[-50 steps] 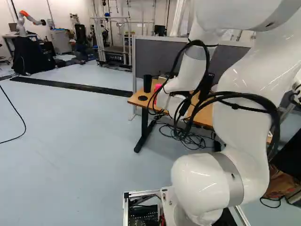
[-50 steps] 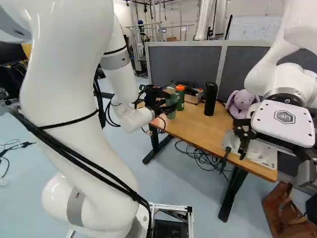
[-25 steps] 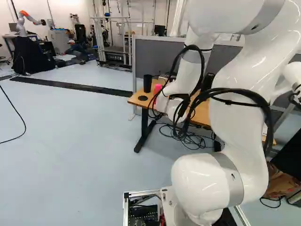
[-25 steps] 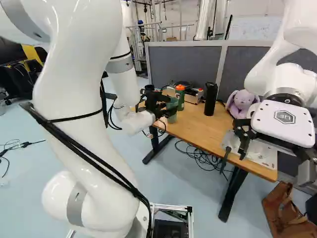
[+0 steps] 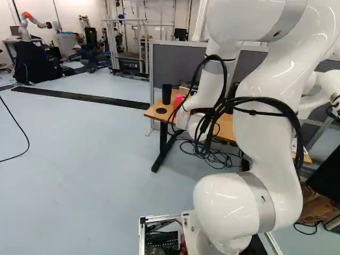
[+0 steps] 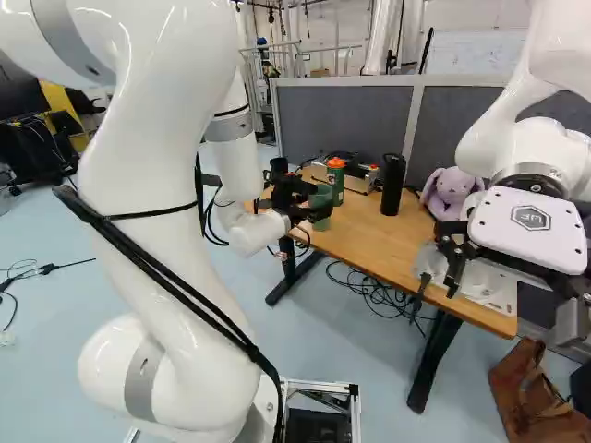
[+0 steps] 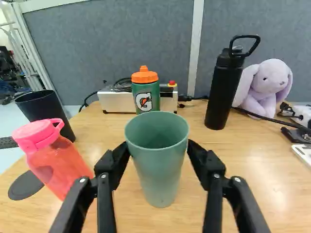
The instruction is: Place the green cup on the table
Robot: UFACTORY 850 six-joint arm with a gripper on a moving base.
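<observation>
My left base view looks ahead and a little down from behind my arm [image 5: 265, 133], on its left; my right base view does so from its right. Both stand back and share the arm, the table [image 6: 388, 245] and the grey partition [image 6: 342, 120] beyond. My wrist view sits closest, looking along my jaws across the table towards that partition.
</observation>
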